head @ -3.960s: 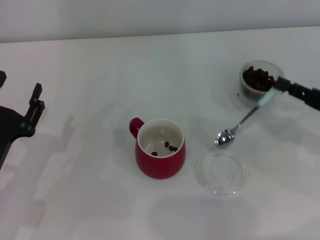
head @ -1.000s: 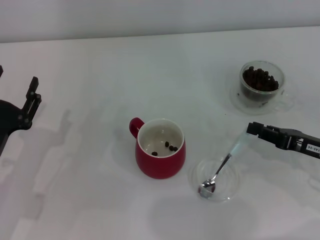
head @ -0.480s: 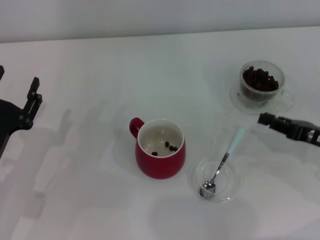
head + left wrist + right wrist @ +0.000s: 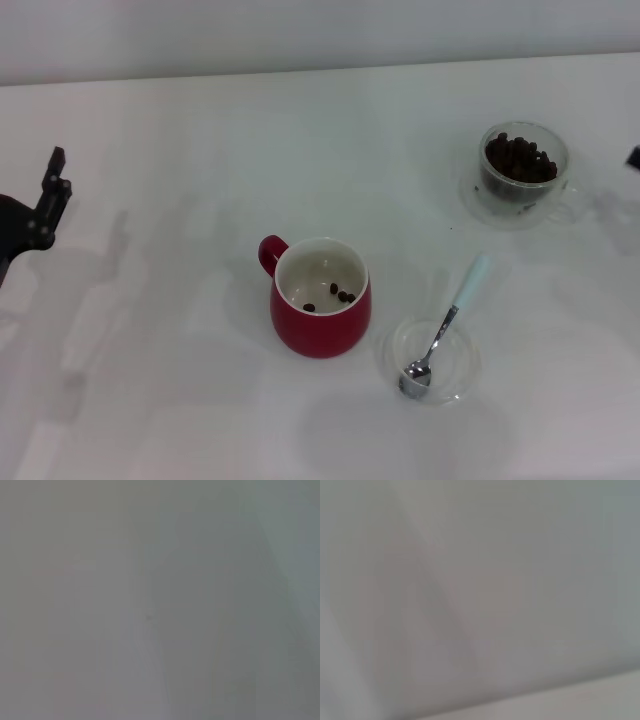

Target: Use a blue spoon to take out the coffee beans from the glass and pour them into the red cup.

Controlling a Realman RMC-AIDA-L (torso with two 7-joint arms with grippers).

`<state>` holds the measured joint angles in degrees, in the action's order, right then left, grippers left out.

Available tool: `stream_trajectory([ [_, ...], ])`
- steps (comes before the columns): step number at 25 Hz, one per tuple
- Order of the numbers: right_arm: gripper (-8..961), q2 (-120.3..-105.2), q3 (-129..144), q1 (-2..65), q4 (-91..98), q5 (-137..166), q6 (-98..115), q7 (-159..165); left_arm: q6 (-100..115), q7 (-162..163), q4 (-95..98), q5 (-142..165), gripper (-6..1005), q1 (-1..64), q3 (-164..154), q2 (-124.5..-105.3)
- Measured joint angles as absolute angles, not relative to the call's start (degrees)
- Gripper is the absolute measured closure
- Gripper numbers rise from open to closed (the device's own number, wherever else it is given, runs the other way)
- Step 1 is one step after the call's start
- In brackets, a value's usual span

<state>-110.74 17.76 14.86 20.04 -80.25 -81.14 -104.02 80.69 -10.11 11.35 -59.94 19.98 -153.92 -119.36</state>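
Spoon at rest: the slim teaspoon with a silver metal bowl and pale blue handle lies with its bowl inside a flat shallow clear glass dish at lower right of the head view, handle angled up and right over the rim, nothing holding it. Just left of the dish stands the squat glossy red mug with a white inside, a few small dark brown coffee beans on its bottom. The small clear thick-walled glass cup sits at upper right, well apart, with a heap of beans in it.

The left end effector hangs at the far left edge, holding nothing; its fingers are parted, though not fully. Of the right end effector only a dark sliver shows at the right edge, its state unreadable. Both wrist views show only blank grey.

Judged from this, another scoop would mean regripping the blue handle near its raised end, lifting straight up so the bowl clears the dish rim. The white desk offers wide open room left of the mug; the tightest spot is between mug and dish.
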Motion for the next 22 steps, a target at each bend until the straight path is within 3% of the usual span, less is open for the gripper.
stream_trajectory([
  [11, 680, -114.16, -6.0, 14.5, 19.4, -80.3, -77.5, -125.7, 80.7, -9.9, 11.5, -66.5, 320, 20.1, -153.9, -119.43],
  [22, 670, -114.51, -14.5, 14.7, 14.5, -84.5, -77.2, -146.2, 81.0, -9.0, 12.2, -75.8, 319, 21.6, -153.9, -119.35],
])
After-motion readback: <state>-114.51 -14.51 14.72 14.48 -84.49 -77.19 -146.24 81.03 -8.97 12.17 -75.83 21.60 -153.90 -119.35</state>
